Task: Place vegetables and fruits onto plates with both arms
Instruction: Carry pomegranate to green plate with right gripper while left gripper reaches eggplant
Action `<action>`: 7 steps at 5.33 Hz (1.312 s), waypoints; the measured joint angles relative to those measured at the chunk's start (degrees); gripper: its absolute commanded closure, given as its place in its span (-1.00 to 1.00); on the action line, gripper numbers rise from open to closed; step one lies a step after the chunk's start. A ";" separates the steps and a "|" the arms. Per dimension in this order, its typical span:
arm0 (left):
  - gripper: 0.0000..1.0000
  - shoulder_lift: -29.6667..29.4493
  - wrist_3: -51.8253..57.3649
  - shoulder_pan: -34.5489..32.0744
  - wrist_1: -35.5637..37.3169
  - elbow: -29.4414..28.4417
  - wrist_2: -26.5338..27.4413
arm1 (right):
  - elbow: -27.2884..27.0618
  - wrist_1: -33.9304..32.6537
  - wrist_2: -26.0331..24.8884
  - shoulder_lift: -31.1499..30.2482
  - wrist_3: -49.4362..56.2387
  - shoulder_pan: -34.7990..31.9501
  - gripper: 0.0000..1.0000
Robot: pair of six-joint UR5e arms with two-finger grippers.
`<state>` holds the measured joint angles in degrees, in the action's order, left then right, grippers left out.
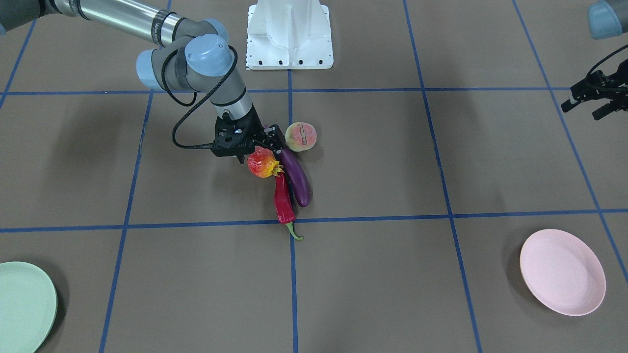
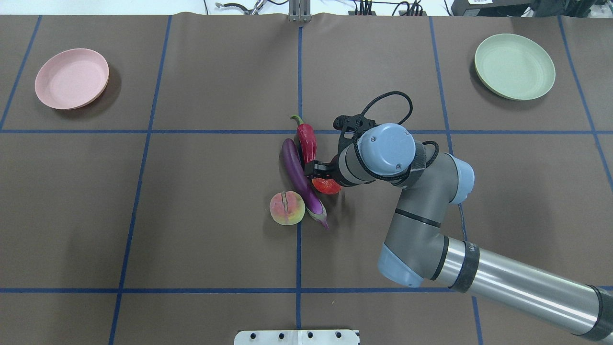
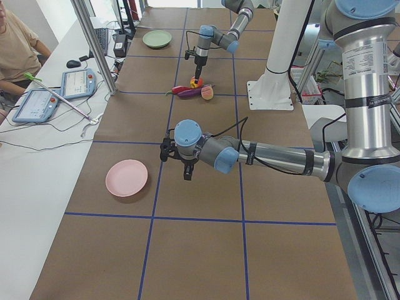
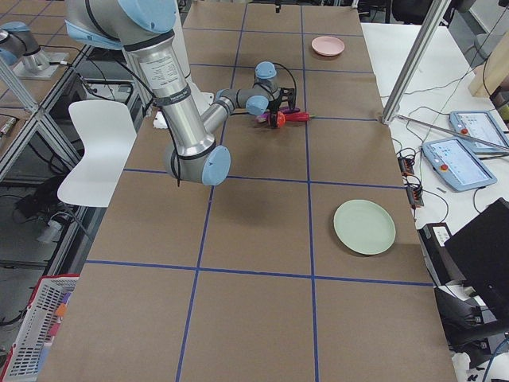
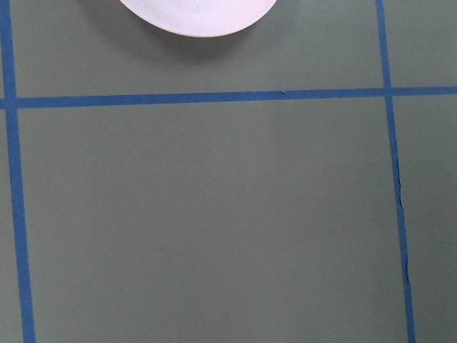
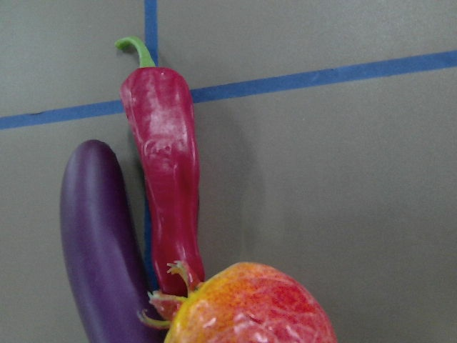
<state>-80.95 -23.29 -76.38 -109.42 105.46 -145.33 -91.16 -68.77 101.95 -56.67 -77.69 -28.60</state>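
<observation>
The bumpy red-and-yellow fruit (image 1: 262, 164), the red chili (image 1: 283, 198), the purple eggplant (image 1: 296, 176) and the peach (image 1: 300, 137) lie bunched at the table's middle. My right gripper (image 1: 260, 153) is down over the bumpy fruit (image 2: 327, 186), open, with one finger on each side; I cannot tell whether they touch it. The right wrist view shows the fruit (image 6: 250, 307), chili (image 6: 168, 164) and eggplant (image 6: 100, 236) close below. My left gripper (image 1: 582, 112) is open and empty, hovering near the pink plate (image 1: 562, 272). The mint green plate (image 1: 24, 306) sits at the opposite end.
The white pedestal base (image 1: 289, 37) stands at the robot's side of the table. Blue tape lines grid the brown surface. An operator (image 3: 19, 50) and tablets are beside the table on its far side. The pink plate's rim (image 5: 196, 14) shows in the left wrist view.
</observation>
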 measured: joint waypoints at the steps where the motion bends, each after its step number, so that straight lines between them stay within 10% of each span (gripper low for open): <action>1: -1.00 0.02 0.00 0.00 0.00 0.10 0.03 | 0.41 0.03 -0.22 0.19 -0.26 -0.11 0.99; 4: -1.00 -0.82 -0.64 0.08 0.03 0.61 -0.21 | -0.91 -3.29 0.98 2.20 -0.97 -4.34 1.00; 7: -1.00 -11.85 -23.12 9.89 0.25 0.65 4.51 | 0.45 -5.58 17.45 -0.28 10.09 -25.66 1.00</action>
<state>-92.80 -46.41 -66.48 -109.18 106.10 -140.82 -90.71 -74.36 119.40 -56.95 -67.60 -54.25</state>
